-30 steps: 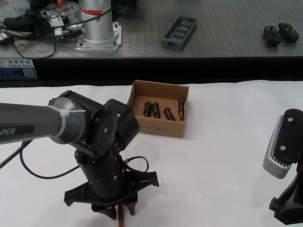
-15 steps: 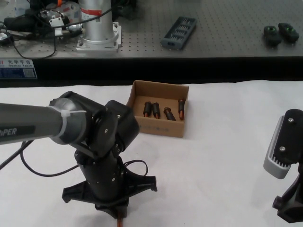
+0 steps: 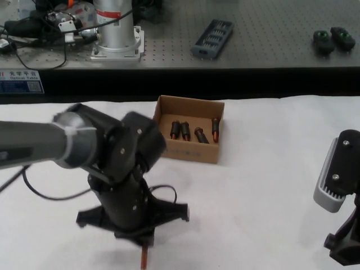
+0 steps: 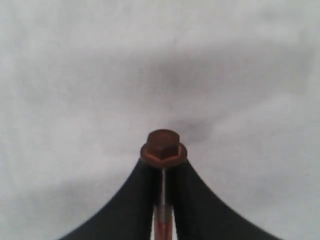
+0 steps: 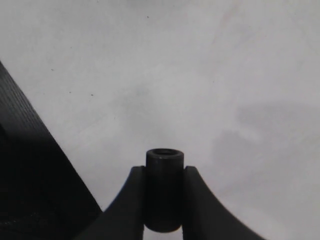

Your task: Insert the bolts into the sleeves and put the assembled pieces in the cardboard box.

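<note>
Holding: left gripper (image 4: 162,172) closed on bolt (image 4: 163,147) shank, right gripper (image 5: 164,172) clamped round sleeve (image 5: 164,195) midbody; both likely rigid, light, slippery; cardboard box (image 3: 191,152) at one o'clock.

I am working in a lab, a room for testing robots. Behind my table with its white cloth cover (image 3: 259,185) stands a long grey metal bench with tiny holes in neat rows (image 3: 270,22), the kind you bolt test gear onto. A thick shiny silver metal post on a square plate (image 3: 115,31) is fixed to it. Beside the post lies a heap of black wires and small plugs (image 3: 34,25). A dark ridged plastic rack (image 3: 212,37) and two small black knobs with green tops (image 3: 334,39) sit farther along. My own big grey and black left arm (image 3: 67,143) leans over my table.
</note>
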